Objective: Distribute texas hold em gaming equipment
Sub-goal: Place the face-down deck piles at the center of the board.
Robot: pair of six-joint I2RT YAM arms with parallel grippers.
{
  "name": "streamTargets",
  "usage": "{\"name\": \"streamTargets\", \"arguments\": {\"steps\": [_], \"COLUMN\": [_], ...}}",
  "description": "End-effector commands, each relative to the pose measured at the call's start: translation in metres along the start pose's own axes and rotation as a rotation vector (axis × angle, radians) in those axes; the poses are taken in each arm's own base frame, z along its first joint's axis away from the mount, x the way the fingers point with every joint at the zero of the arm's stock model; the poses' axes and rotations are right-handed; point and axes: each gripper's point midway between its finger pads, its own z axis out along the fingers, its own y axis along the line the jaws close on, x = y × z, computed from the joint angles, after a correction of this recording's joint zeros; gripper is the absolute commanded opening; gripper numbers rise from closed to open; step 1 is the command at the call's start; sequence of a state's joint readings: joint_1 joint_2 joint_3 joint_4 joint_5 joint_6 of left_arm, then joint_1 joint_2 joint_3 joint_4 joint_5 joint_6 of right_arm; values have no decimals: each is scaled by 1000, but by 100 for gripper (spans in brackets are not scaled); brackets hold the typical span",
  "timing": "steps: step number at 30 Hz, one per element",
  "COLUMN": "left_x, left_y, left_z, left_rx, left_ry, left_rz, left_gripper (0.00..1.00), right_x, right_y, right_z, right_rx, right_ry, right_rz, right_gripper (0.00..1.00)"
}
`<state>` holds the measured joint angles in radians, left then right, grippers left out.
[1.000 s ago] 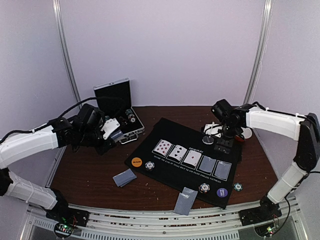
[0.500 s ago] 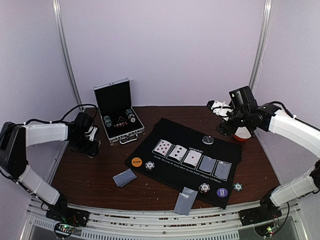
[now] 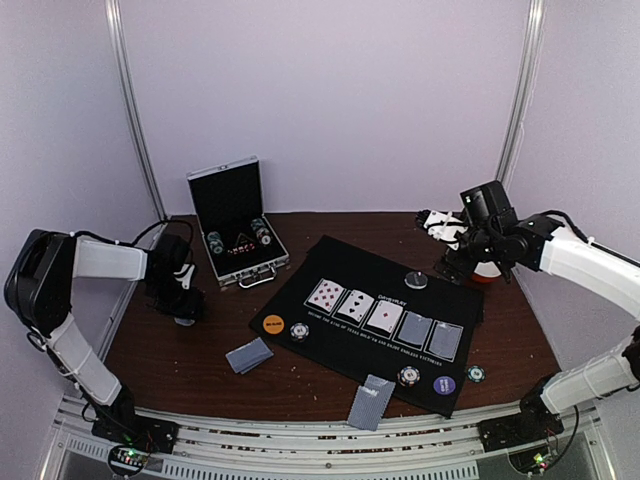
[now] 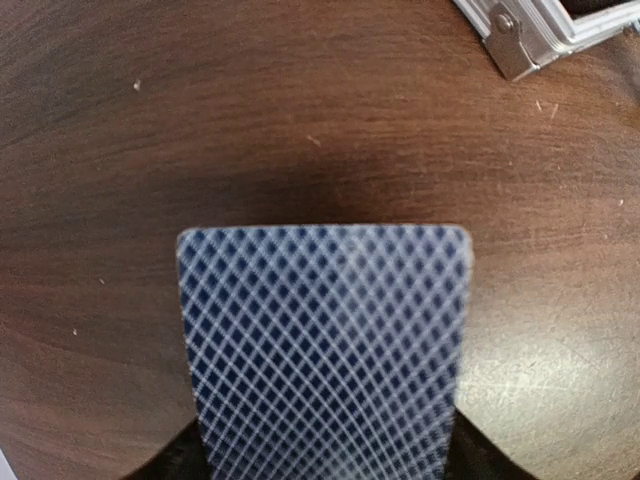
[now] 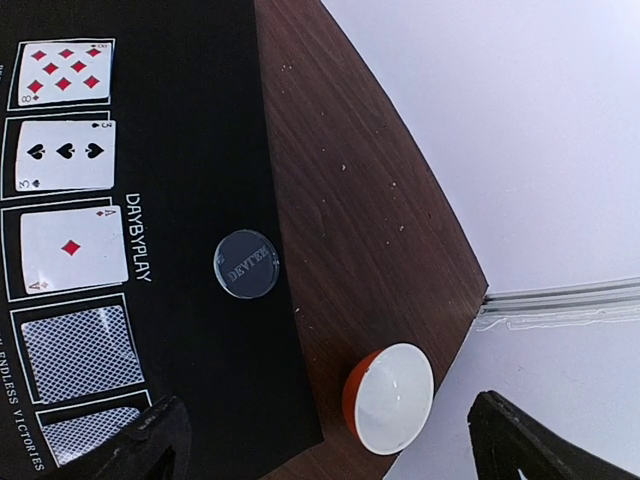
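My left claw (image 3: pixel 183 300) is low over the tabletop (image 4: pixel 300 110) near its left edge, just off a corner of the aluminium case (image 4: pixel 520 35). A lattice-backed card (image 4: pixel 325 340) sticks out in front of it, and my jaws grip the card. My right claw (image 5: pixel 330 405) hangs wide open and empty near the far right corner, above the orange-and-white bowl (image 5: pixel 390 398) and the dark silver button (image 5: pixel 246 264) lying by the black mat (image 5: pixel 230 100)'s far edge.
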<state>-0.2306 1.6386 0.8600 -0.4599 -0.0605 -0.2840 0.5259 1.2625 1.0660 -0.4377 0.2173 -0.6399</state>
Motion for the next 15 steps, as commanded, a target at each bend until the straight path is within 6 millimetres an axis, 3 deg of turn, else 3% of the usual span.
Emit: {"name": "streamTargets", "arguments": {"steps": [1, 5, 9, 12, 15], "left_x": [5, 3, -17, -48, -88], "left_y": [2, 1, 1, 3, 12], "left_z": [4, -4, -28, -62, -111], "left_rx": [-6, 3, 7, -2, -48], "left_ry": [13, -5, -89, -213, -412], "left_rz": [-17, -27, -28, -24, -22], "left_gripper": [76, 97, 98, 98, 98], "right_x": [0, -9, -21, -29, -36], "right_y": [-3, -11, -29, -48, -82], "right_z": [-6, -15, -26, -35, -49], "right_rx": [8, 24, 61, 73, 134], "right_ry": [-23, -70, -146, -231, -377], "right_rz": [19, 54, 154, 282, 471], "right_gripper": [100, 100, 100, 100, 100]}}
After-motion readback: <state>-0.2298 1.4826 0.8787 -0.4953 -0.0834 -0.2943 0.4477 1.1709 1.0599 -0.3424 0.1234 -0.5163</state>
